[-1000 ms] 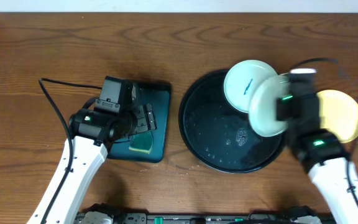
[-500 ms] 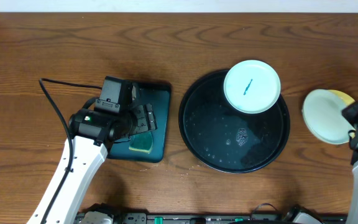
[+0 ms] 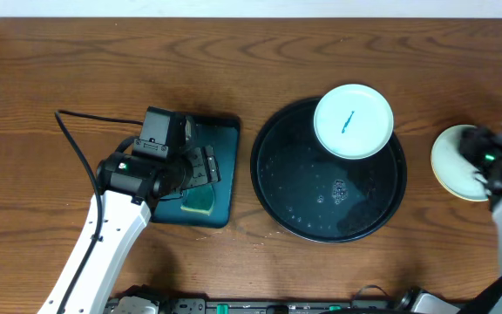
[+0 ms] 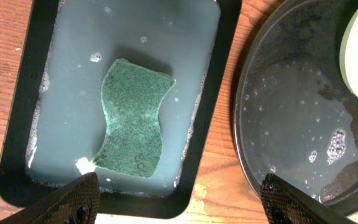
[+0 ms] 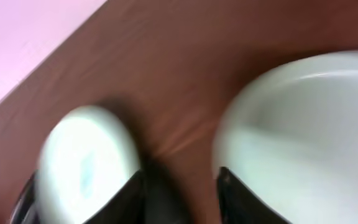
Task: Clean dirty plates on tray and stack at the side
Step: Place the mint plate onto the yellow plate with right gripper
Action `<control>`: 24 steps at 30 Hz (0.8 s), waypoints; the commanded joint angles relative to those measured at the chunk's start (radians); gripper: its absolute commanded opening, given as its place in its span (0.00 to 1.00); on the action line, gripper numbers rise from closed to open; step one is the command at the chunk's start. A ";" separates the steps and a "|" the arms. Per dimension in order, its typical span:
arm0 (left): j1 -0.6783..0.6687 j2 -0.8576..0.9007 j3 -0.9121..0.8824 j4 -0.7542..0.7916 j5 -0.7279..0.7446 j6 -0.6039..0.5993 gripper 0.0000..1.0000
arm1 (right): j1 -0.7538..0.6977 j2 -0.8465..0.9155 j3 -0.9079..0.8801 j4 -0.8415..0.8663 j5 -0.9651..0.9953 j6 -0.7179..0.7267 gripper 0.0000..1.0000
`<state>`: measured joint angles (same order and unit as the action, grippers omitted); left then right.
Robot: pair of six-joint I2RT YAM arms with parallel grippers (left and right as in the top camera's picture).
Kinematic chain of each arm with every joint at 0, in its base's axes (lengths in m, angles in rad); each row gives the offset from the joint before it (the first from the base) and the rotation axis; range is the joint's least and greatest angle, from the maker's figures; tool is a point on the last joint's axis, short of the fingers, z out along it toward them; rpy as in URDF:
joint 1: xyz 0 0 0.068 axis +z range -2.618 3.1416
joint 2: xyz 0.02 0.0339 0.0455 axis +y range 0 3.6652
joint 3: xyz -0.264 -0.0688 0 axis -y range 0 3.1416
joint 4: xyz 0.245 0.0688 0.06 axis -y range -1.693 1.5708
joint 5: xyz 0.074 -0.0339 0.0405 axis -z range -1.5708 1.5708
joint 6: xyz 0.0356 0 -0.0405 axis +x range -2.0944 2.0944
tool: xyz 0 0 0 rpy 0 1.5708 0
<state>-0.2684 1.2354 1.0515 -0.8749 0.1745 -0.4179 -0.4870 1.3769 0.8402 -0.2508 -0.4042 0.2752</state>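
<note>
A pale mint plate (image 3: 353, 120) with a blue smear lies at the back of the black round tray (image 3: 295, 187). A second mint plate (image 3: 450, 159) lies on the table right of the tray, and is also in the right wrist view (image 5: 303, 124). My right gripper (image 3: 485, 159) is at this plate's right side, its fingers (image 5: 182, 199) apart, one over the plate's rim. The smeared plate (image 5: 86, 165) shows blurred at the left of that view. The yellow plate is hidden. My left gripper (image 4: 179, 205) is open and empty above the sponge tray's near edge.
A dark teal rectangular tray (image 3: 207, 179) of soapy water holds a green sponge (image 4: 132, 118), left of the black tray. The black tray (image 4: 291, 124) is wet with foam. A black cable (image 3: 81, 148) runs over the table at the left.
My right arm carried the second mint plate from above the black tray to the right side, over where the yellow plate lay. The left arm has not moved.
</note>
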 commanded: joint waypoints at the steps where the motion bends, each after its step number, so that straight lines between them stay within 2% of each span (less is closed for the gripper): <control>1: 0.005 0.001 0.021 -0.003 -0.002 0.006 0.84 | 0.207 -0.005 0.018 -0.056 -0.096 -0.069 0.43; 6: 0.005 0.001 0.021 -0.003 -0.002 0.006 0.83 | 0.418 0.065 0.046 -0.072 0.246 -0.090 0.60; 9: 0.005 0.001 0.021 -0.003 -0.002 0.006 0.83 | 0.422 0.130 0.064 0.034 0.258 -0.107 0.65; 13: 0.005 0.001 0.021 -0.003 -0.002 0.006 0.84 | 0.422 0.245 0.064 0.195 0.282 -0.135 0.66; 18: 0.005 0.001 0.021 -0.003 -0.002 0.006 0.83 | 0.422 0.397 0.064 0.289 0.302 -0.135 0.64; 19: 0.005 0.001 0.021 -0.003 -0.002 0.006 0.84 | 0.423 0.428 0.064 0.309 0.302 -0.135 0.61; 21: 0.005 0.001 0.021 -0.003 -0.002 0.006 0.84 | 0.426 0.462 0.064 0.314 0.302 -0.135 0.33; 23: 0.005 0.001 0.021 -0.003 -0.002 0.006 0.83 | 0.429 0.475 0.064 0.294 0.302 -0.134 0.09; 24: 0.005 0.001 0.021 -0.003 -0.002 0.006 0.83 | 0.430 0.474 0.064 0.282 0.298 -0.133 0.01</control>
<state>-0.2684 1.2354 1.0515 -0.8749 0.1749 -0.4179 -0.0658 1.8320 0.9039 0.0605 -0.1257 0.1486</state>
